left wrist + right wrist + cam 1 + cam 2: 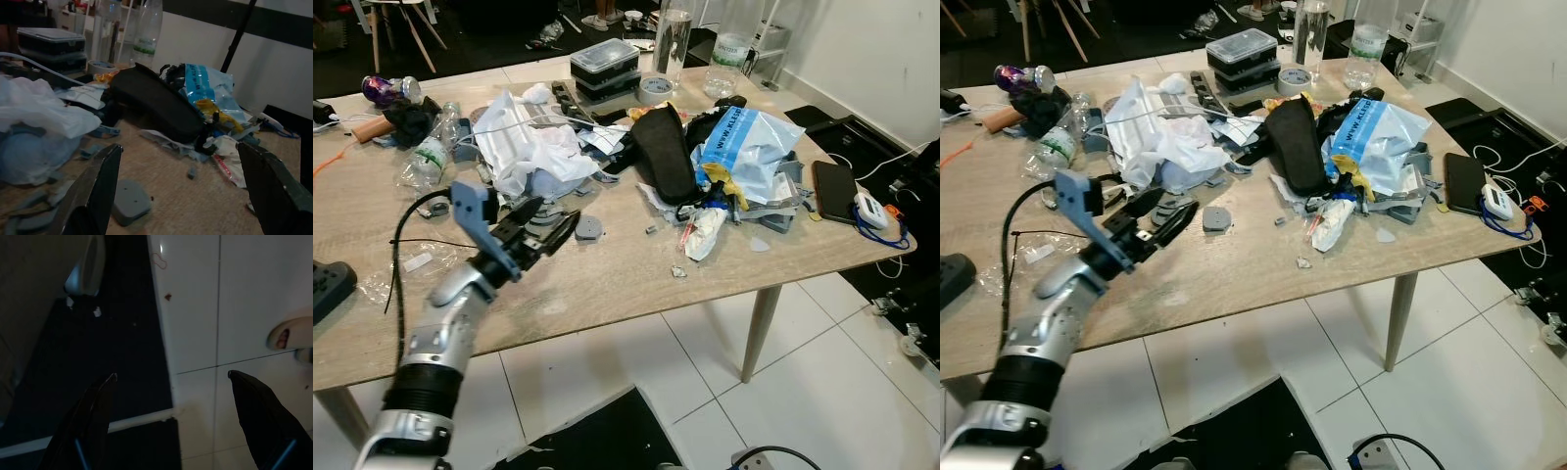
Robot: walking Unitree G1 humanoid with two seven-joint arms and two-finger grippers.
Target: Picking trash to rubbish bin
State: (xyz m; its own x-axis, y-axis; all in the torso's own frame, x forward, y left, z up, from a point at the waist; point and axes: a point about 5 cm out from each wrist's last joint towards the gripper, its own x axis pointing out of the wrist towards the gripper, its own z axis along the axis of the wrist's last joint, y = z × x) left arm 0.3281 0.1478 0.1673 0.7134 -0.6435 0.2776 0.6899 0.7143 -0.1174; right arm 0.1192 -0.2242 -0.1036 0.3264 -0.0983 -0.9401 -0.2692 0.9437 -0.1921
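On cluttered table (607,284), blue-white bag (754,147) lettered "WWW", left gripper (553,233) open

The left pincer (178,188), fingers spread, hovers over the table (186,205) before a black pouch (156,103).

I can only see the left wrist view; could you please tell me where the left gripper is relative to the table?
Observer: The left gripper is open over the table, in from its near edge, pointing toward the clutter.
Operator: Thank you. Is anything lying off to the right of the blue bag?
Observer: Yes, a black phone lies by the table's right edge.
Operator: And the right gripper, please?
Observer: The right gripper is open, pointing down at the white floor tiles.
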